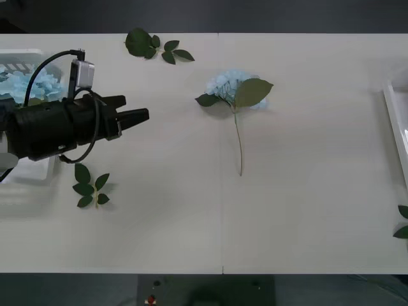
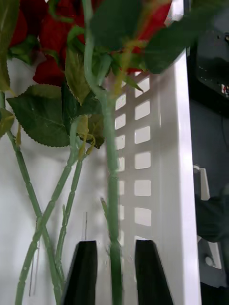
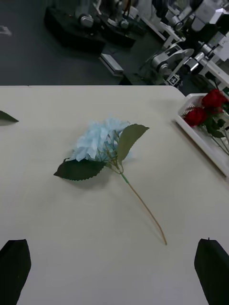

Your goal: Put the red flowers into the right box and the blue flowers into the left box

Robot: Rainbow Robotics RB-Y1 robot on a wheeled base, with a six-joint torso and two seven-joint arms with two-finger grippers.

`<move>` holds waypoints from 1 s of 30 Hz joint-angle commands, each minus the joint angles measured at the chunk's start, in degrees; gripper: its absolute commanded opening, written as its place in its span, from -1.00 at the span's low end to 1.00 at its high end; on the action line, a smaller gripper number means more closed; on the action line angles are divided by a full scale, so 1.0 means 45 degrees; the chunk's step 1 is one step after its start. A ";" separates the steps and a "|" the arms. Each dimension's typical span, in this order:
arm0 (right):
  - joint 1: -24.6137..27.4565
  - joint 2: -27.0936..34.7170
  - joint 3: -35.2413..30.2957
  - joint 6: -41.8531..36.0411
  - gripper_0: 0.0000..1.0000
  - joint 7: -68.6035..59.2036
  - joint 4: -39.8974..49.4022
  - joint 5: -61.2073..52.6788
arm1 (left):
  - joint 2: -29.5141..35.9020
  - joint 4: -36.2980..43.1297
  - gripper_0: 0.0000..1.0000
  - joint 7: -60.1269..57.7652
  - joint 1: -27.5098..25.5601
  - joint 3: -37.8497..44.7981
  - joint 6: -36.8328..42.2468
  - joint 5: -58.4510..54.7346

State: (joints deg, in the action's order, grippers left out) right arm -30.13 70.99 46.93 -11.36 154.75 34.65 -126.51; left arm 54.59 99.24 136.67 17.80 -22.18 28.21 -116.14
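One blue flower (image 1: 233,86) lies loose on the table at the middle back, its stem pointing toward me; it also lies ahead of the left wrist camera (image 3: 100,139). More blue flowers (image 1: 24,83) lie in the left box (image 1: 19,53). My left gripper (image 1: 137,107) hovers open beside that box, pointing at the loose flower, its black fingers (image 3: 14,267) spread wide. Red flowers (image 2: 47,28) lie in the right box (image 2: 157,157). My right gripper (image 2: 116,267) sits inside this box with a narrow gap; a green stem (image 2: 112,190) runs between its fingers (image 2: 82,271) untouched.
Loose green leaf sprigs (image 1: 90,188) lie at the back left (image 1: 153,46), near the left arm and at the right edge (image 1: 403,229). The right box's rim (image 1: 396,121) shows at the table's right side. The left wrist view shows red flowers (image 3: 205,107) in it.
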 commanded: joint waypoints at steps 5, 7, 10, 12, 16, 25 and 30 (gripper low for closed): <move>-0.0355 0.0222 0.0058 -0.0504 0.87 0.0055 -0.0142 0.0282 | -0.1311 -0.1017 1.00 0.0254 0.0907 0.0848 0.1115 0.0125; -0.0512 0.0222 0.0058 -0.0894 0.90 0.0055 -0.0142 0.0282 | -0.1350 -0.1056 1.00 0.0294 0.0946 0.0828 0.1173 0.0125; -0.0980 0.0241 -0.0078 -0.2105 0.93 0.0055 -0.0142 0.0282 | -0.1389 -0.1056 1.00 0.0294 0.0946 0.0848 0.1388 0.0066; -0.1351 0.0241 -0.0293 -0.3160 0.95 0.0055 -0.0142 0.0204 | -0.1389 -0.1056 1.00 0.0294 0.0927 0.0848 0.1486 0.0027; -0.2172 0.0241 -0.0489 -0.5230 0.97 0.0055 -0.0142 -0.0089 | -0.1389 -0.1056 1.00 0.0313 0.0927 0.0848 0.1525 0.0008; -0.3676 0.0280 -0.0469 -0.8141 0.99 -0.1128 0.1167 -0.0011 | -0.1370 -0.1095 1.00 0.0313 0.0907 0.0848 0.1564 0.0008; -0.3734 0.0593 -0.0469 -0.7926 1.00 -0.5483 0.3940 0.1122 | -0.1370 -0.1095 1.00 0.0313 0.0907 0.0848 0.1525 -0.0090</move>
State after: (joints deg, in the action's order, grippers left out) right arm -46.12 71.11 44.96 -47.62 140.78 46.50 -123.92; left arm 47.36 93.82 136.68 20.64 -18.77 34.99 -115.85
